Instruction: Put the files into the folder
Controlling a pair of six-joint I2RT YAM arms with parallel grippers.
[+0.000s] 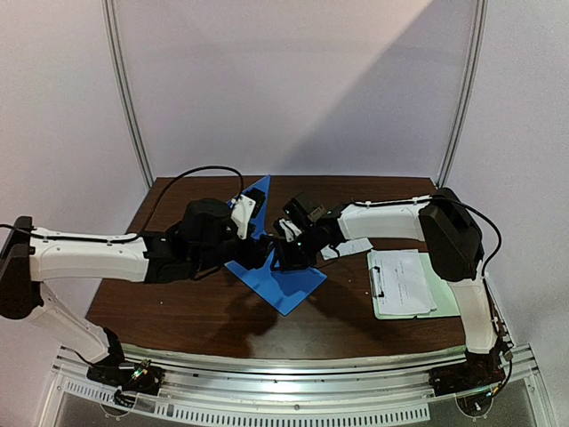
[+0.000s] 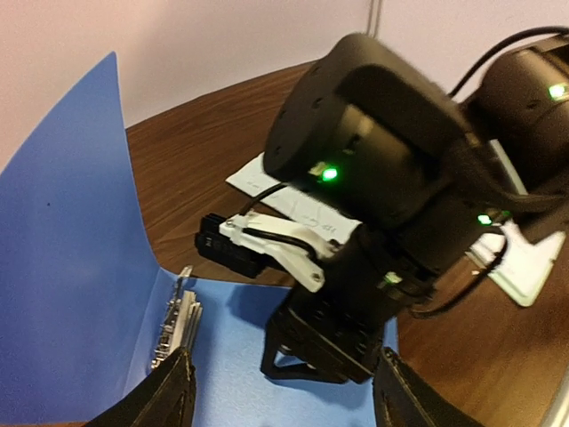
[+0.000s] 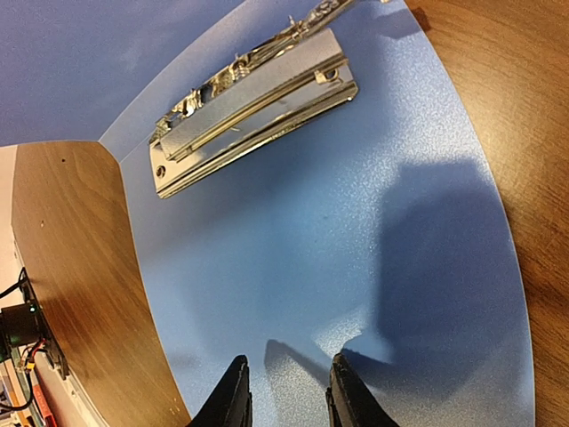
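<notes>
- The folder (image 1: 283,280) lies open mid-counter (image 1: 178,302), cover standing up at its left, metal clip (image 3: 253,111) bare.
- Left claw (image 2: 284,360): spread wide, empty, beside the raised cover.
- Right claw (image 3: 286,378): tips slightly parted, gripping nothing, low over the inner leaf.
- The files (image 2: 293,206): one sheet lies beyond the folder, another on the clipboard (image 1: 443,294) far right. None is filed; by my reading, all the loading remains.

Dark brown wooden table (image 1: 178,311), pale lilac wall (image 1: 293,80), two straight metal poles (image 1: 129,98), slanting shadow on wall
</notes>
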